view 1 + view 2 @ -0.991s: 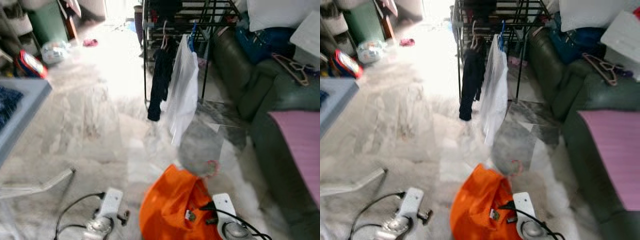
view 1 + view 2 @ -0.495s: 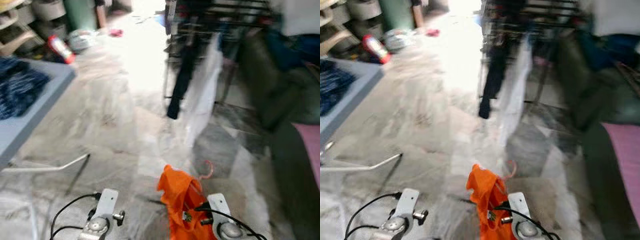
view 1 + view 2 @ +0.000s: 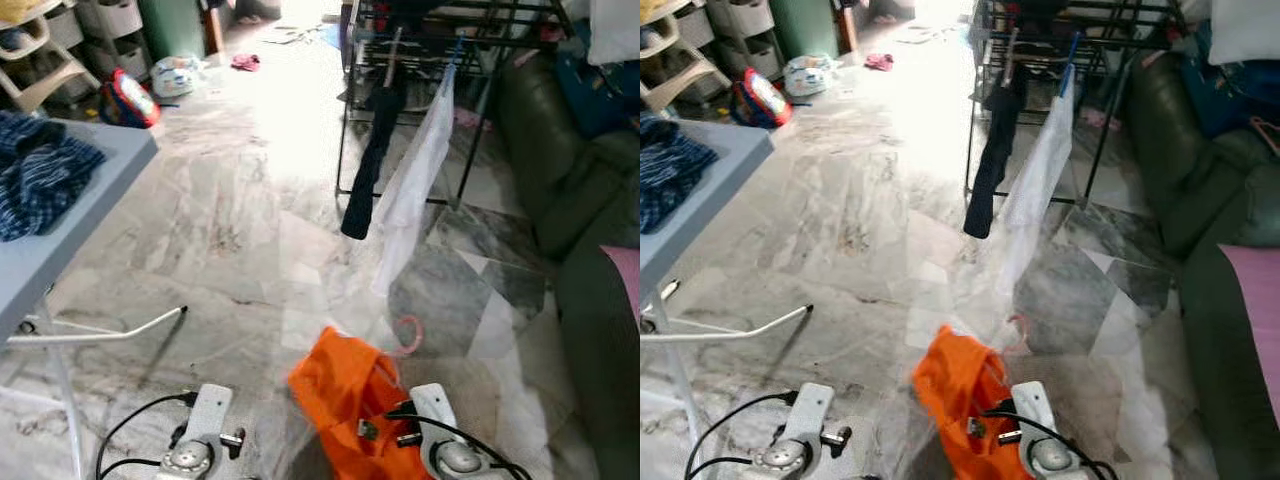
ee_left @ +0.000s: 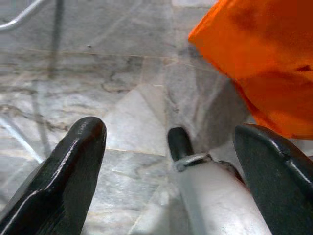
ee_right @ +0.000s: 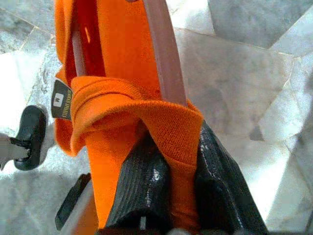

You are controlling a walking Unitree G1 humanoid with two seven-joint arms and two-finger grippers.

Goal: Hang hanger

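**Orange shirt on hanger, pinched low in front**

Orange shirt (image 5: 122, 112) on a pink hanger (image 3: 405, 335), bunched collar clamped between the right gripper (image 5: 173, 176) fingers, low over the marble floor (image 3: 230, 220). Left gripper (image 4: 166, 161) hovering beside it, jaws spread wide, holding nothing. Off to the left, grey table (image 3: 60, 225) with blue cloth (image 3: 35, 185). Further ahead, black rack (image 3: 440, 40) with a dark garment (image 3: 368, 165) and white shirt (image 3: 415, 195) hanging. Green sofa (image 3: 575, 190) on the right.

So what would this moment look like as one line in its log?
right gripper: shut on orange shirt with pink hanger | left gripper: open, idle | drying rack: ahead, dark garment and white garment hanging
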